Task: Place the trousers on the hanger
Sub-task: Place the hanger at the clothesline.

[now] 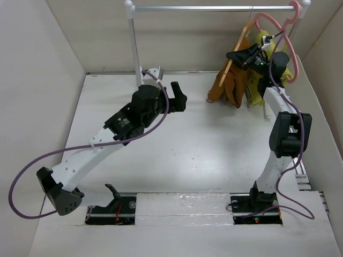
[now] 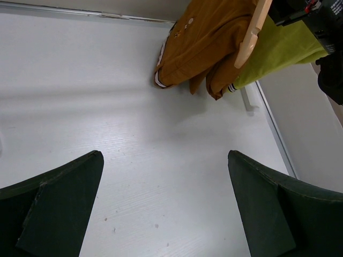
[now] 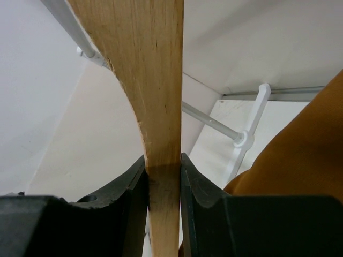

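The rust-brown trousers [image 1: 229,84] hang draped over the wooden hanger [image 1: 236,52], whose metal hook is on the rack's rail at the back right. Their lower end touches the table. My right gripper [image 1: 237,57] is raised and shut on the hanger's arm. In the right wrist view the wooden arm [image 3: 155,80] is pinched between the jaws of the right gripper [image 3: 163,160], with trousers cloth [image 3: 300,155] to the right. My left gripper [image 1: 180,96] is open and empty over the table, left of the trousers. The left wrist view shows the left gripper [image 2: 164,156], the trousers [image 2: 198,48] and the hanger [image 2: 251,33].
A pink plastic hanger [image 1: 274,22] carries a yellow-green garment [image 1: 256,80] just right of the trousers; the garment also shows in the left wrist view [image 2: 281,51]. The white rack's rail [image 1: 214,8] and left post [image 1: 134,48] stand at the back. White walls enclose the table.
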### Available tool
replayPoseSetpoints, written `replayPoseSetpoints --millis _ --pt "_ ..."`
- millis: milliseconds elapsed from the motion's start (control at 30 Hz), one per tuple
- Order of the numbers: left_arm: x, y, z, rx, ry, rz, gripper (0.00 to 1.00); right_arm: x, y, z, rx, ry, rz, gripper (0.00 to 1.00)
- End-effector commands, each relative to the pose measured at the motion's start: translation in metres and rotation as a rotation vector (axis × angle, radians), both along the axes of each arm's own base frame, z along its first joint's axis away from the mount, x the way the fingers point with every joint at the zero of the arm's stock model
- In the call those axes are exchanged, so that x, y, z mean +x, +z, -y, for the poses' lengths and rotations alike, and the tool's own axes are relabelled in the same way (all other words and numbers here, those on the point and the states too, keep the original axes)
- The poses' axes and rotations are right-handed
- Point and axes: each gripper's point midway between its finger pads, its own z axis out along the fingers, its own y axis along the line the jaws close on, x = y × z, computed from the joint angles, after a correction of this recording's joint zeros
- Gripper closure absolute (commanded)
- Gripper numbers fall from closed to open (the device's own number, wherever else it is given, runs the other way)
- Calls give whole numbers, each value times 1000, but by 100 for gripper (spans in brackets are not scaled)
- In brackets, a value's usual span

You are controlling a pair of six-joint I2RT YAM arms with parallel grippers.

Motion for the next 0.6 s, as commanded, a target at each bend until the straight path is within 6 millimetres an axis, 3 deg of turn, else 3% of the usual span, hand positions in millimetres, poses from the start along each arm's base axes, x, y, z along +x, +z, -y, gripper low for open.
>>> replayPoseSetpoints --millis 0,67,100,167,200,267,300,333,367,433,500,533,567 --pt "3 9 3 -47 2 18 1 -23 71 24 -74 -94 305 88" --pt "3 10 4 -52 3 17 1 -20 68 27 -83 -89 296 88" --pt "3 11 4 -58 4 17 1 -20 69 27 -85 -81 300 82" --pt "3 13 4 -60 6 17 1 -24 67 25 -99 -72 293 59" --pt "5 15 3 -59 14 19 1 -27 68 25 -124 -77 314 31" --pt "6 21 0 -57 33 24 1 -36 67 28 -168 -89 286 19" --pt "9 35 -4 -68 57 45 1 -38 67 30 -248 -117 329 12" --pt "12 35 -4 -48 67 42 1 -40 74 37 -291 -160 335 0" --pt "19 52 -12 -54 117 65 1 -50 72 44 -437 -209 314 0" --pt "25 49 -12 -41 126 58 1 -52 74 54 -479 -261 296 0" --pt "33 52 -7 -62 93 46 1 -76 85 62 -569 -345 305 0" --pt "45 51 -18 -75 112 34 1 -79 86 73 -596 -424 290 0" --pt "45 51 -12 -116 51 9 1 -86 74 82 -625 -460 241 0"
